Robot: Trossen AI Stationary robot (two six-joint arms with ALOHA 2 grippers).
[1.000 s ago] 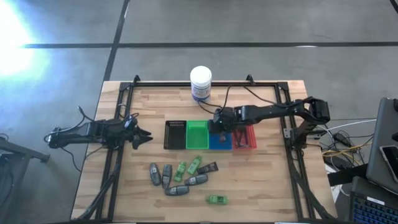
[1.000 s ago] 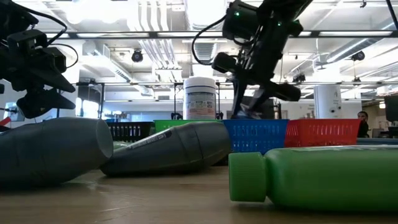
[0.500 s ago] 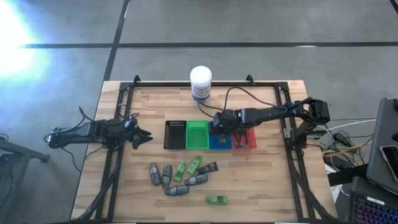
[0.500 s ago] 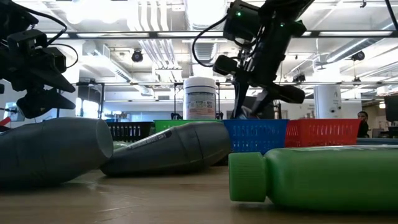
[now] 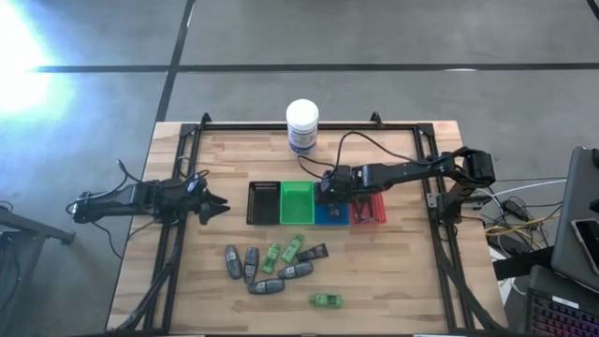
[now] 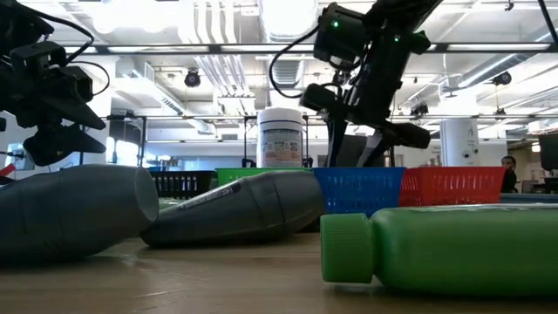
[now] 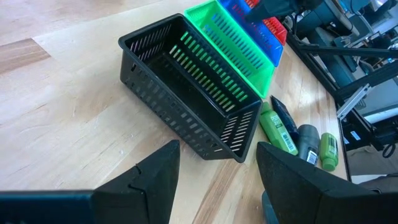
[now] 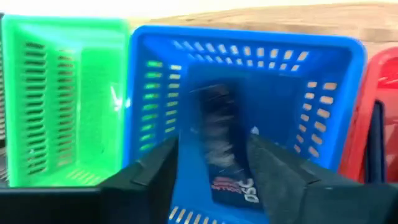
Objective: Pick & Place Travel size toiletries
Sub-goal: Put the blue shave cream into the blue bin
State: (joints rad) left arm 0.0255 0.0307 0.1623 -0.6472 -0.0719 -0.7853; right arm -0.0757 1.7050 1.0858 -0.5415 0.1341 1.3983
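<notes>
Right arm reaching across the bins

The right tool (image 5: 329, 187) hangs spread over the blue bin (image 8: 249, 112), a dark tube (image 8: 224, 149) lying inside; the left tool (image 5: 217, 204), also spread, waits left of the black bin (image 7: 186, 99).

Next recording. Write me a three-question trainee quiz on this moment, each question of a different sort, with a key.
1. True or false: the right gripper hangs over the blue slotted plastic bin.
2. Which bin sits between the black slotted bin and the blue one? A) red B) green C) white
3. Fill in: the left gripper waits open beside the ____ bin.

Key: 1 true, with a dark tube lying in that bin below the open fingers. 2 B, the green slotted bin. 3 black.
</notes>
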